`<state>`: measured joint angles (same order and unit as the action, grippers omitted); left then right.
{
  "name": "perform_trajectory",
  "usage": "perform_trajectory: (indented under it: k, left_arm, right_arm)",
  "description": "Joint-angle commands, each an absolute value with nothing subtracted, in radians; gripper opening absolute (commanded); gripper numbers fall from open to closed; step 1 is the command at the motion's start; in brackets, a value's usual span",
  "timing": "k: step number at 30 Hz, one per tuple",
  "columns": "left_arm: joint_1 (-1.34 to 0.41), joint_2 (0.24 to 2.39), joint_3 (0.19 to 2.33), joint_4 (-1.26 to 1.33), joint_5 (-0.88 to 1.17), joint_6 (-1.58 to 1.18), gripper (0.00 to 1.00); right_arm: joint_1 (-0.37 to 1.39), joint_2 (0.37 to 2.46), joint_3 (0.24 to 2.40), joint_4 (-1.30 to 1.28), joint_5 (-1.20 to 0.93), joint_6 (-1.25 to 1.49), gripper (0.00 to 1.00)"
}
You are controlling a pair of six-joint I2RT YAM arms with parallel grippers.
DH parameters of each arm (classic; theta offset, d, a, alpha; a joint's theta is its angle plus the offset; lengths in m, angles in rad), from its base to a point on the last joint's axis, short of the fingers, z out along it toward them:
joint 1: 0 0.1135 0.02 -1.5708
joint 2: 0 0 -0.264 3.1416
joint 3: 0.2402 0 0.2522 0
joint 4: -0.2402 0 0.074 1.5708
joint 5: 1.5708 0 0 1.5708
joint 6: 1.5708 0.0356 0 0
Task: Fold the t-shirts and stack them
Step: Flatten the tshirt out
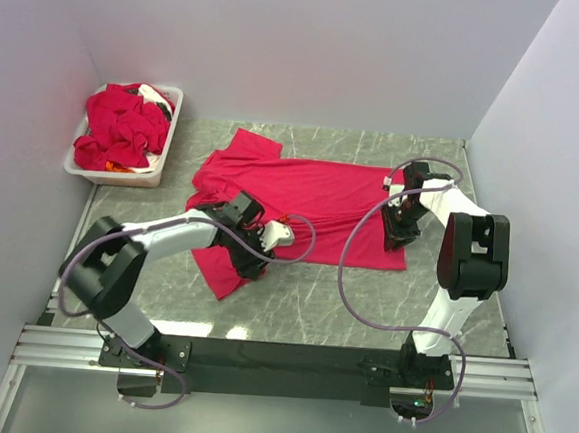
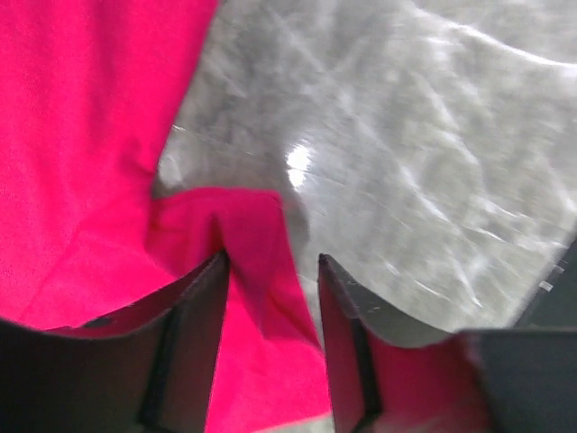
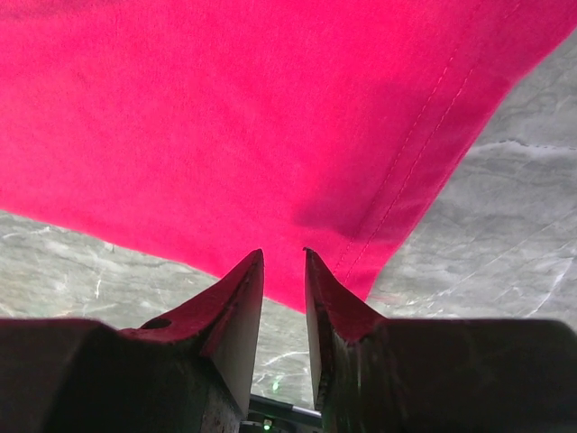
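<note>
One crimson t-shirt (image 1: 311,193) lies spread on the table, with a sleeve at the far left and another at the near left. My left gripper (image 1: 250,262) is over the near-left sleeve. In the left wrist view the gripper (image 2: 270,259) is open, and a fold of the shirt (image 2: 72,135) lies between its fingers. My right gripper (image 1: 398,235) is at the shirt's right hem. In the right wrist view the gripper (image 3: 284,253) is narrowly open with nothing between its fingers, and the shirt's hemmed corner (image 3: 361,262) lies just past the tips.
A white plastic bin (image 1: 160,161) at the far left holds a heap of more crimson t-shirts (image 1: 121,128). Walls close in the table on the left, back and right. Bare marble table (image 1: 323,304) shows in front of the shirt.
</note>
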<state>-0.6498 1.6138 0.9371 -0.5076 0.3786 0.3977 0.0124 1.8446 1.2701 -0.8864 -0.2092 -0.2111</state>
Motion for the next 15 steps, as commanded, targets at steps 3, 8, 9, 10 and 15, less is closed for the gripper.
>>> perform_trajectory:
  k: [3, 8, 9, 10, 15]
  left_arm:
    - [-0.605, 1.401, 0.925, -0.584, 0.505, 0.393, 0.52]
    - [-0.477, 1.328, 0.927, -0.673, 0.539, 0.44, 0.56]
    - [-0.46, 1.336, 0.922, -0.678, 0.529, 0.449, 0.55]
    - [-0.447, 1.36, 0.911, -0.675, 0.519, 0.462, 0.52]
    - [-0.425, 1.436, 0.879, -0.598, 0.375, 0.468, 0.48]
  right_arm:
    - [0.006, 1.803, 1.284, -0.92, -0.216, -0.248, 0.32]
    - [0.005, 1.77, 1.284, -0.922, -0.178, -0.268, 0.31]
    - [0.005, 1.775, 1.29, -0.925, -0.175, -0.268, 0.29]
    - [0.005, 1.788, 1.295, -0.927, -0.173, -0.27, 0.29]
    - [0.006, 1.848, 1.313, -0.917, -0.166, -0.268, 0.24]
